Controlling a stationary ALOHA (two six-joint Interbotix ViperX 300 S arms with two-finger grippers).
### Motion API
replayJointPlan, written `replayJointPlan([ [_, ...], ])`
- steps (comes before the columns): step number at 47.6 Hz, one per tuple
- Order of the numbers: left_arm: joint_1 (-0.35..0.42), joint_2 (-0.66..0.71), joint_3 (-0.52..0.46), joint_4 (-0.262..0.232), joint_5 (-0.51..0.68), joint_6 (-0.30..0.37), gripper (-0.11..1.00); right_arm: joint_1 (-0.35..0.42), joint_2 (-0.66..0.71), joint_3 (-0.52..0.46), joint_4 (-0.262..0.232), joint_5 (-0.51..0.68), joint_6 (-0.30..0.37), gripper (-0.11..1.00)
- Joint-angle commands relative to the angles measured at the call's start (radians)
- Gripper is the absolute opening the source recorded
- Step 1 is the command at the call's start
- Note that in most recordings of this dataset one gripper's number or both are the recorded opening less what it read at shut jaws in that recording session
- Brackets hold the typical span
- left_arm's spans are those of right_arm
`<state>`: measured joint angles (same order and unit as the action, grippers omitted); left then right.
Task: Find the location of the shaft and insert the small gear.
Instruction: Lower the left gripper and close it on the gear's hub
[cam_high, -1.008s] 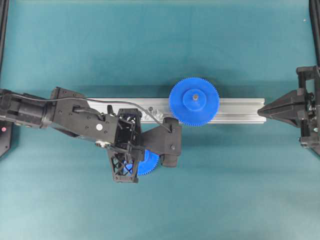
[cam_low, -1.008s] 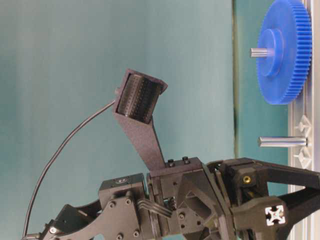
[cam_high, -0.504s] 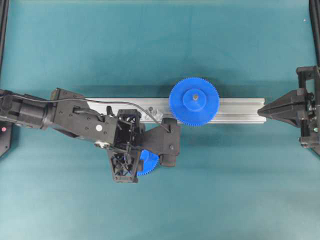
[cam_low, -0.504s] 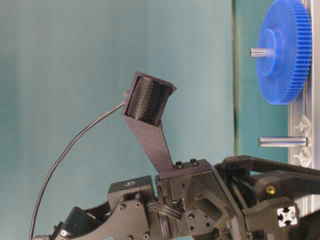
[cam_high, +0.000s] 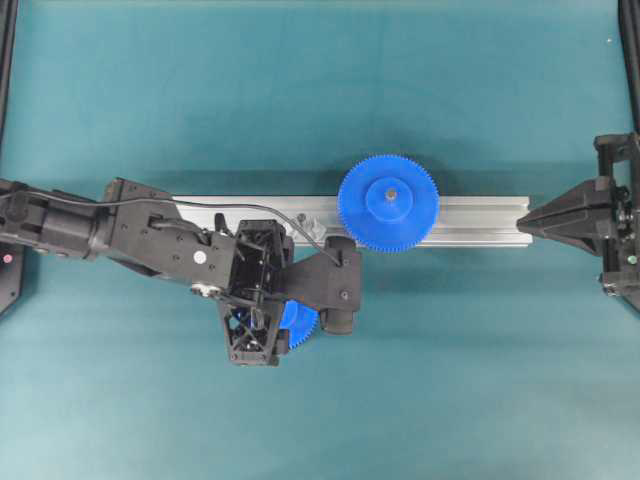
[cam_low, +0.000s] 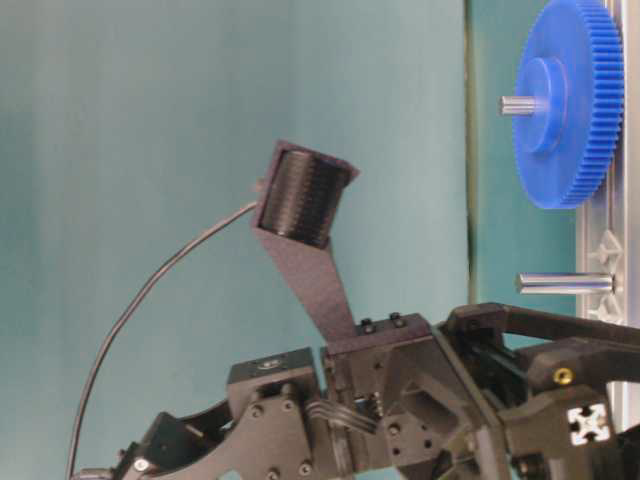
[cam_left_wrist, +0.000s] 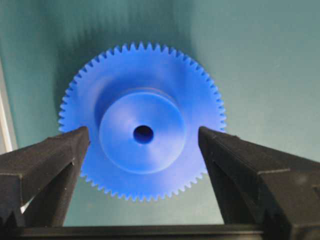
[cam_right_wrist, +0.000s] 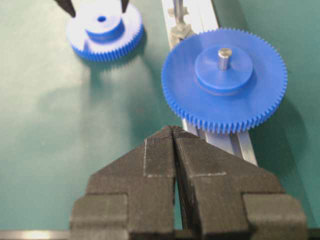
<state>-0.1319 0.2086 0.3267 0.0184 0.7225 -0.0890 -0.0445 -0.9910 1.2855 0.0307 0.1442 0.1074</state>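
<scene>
The small gear (cam_left_wrist: 150, 160), a blue toothed disc with a raised hub and a dark centre hole, lies flat on the teal mat. My left gripper (cam_left_wrist: 143, 134) hangs open over it, one finger on each side of the hub and clear of it. From overhead only the gear's edge (cam_high: 300, 322) shows under the left wrist. The shaft (cam_low: 565, 283), a thin silvery pin, stands bare on the rail; it also shows in the right wrist view (cam_right_wrist: 177, 10). My right gripper (cam_right_wrist: 174, 130) is shut and empty, at the rail's right end (cam_high: 525, 218).
A larger blue gear (cam_high: 388, 203) with a grey pin through its hub sits on the aluminium rail (cam_high: 470, 220), right of the shaft. Black frame posts stand at the left and right table edges.
The left gripper's jaws have gone from shut to wide open over the small gear, and the left wrist has shifted slightly. The right arm and both gears have not moved.
</scene>
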Motion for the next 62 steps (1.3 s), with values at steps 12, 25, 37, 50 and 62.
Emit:
replayJointPlan([
  [12,0.002,0.003,-0.017,0.003,-0.017,0.008,0.92,-0.003,0.005,-0.009,0.0,-0.008,0.009,0.02],
  [25,0.012,0.017,-0.005,0.003,-0.032,0.009,0.92,-0.003,0.005,-0.003,0.0,-0.008,0.009,0.02],
  [37,0.014,0.029,0.009,0.003,-0.063,0.006,0.92,-0.003,0.005,0.0,0.0,-0.008,0.009,0.02],
  [50,0.015,0.028,0.012,0.003,-0.057,0.006,0.92,-0.003,0.005,0.0,0.0,-0.011,0.009,0.02],
  [62,0.005,0.025,0.008,0.003,-0.025,0.006,0.92,-0.003,0.005,0.0,0.002,-0.011,0.011,0.02],
])
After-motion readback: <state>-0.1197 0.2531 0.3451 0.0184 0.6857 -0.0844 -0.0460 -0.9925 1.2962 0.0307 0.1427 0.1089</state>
